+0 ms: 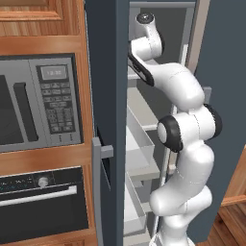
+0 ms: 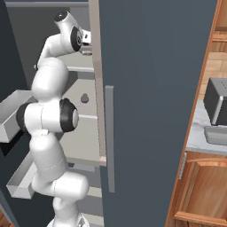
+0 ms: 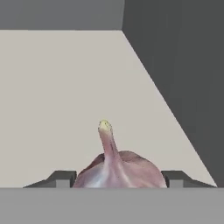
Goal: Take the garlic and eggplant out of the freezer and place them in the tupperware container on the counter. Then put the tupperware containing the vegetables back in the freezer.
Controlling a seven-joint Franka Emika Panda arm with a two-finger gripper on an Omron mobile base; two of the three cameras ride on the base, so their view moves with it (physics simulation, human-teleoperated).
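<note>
Freezer (image 1: 108, 96): tall slate-grey appliance, doors open, grey bar handle on the door edge in the left base view. Pale shelves and translucent drawers (image 1: 137, 139) show inside. The arm reaches up into the top compartment.

Surface (image 2: 197, 128): marbled slab over wooden cabinet doors, at the right edge of the right base view, well apart from the freezer interior.

Toaster oven (image 2: 218, 102): grey-black box standing on the surface.

Tupperware container (image 2: 216, 134): shallow grey tray, partly cut off by the frame, at the front edge of the surface just below the toaster oven. Contents cannot be told.

End effector (image 3: 119, 178): inside the upper freezer compartment, over a pale shelf near its right wall. The two dark tips stand one on each side of the garlic, set narrow, close against the bulb; whether they press on it cannot be told for certain.

Garlic (image 3: 116, 168): pinkish-white bulb, thin stem tip pointing away from the hand, between the tips, over the pale shelf.

Eggplant: not located.

Step in hand, as judged: fetching the first vegetable, the garlic, from the freezer; early in the task.

Next move, as judged: confirm a firm grip, lift clear of the shelf, draw the arm out past the door edge without knocking the drawers, then carry the bulb to the tray.
</note>
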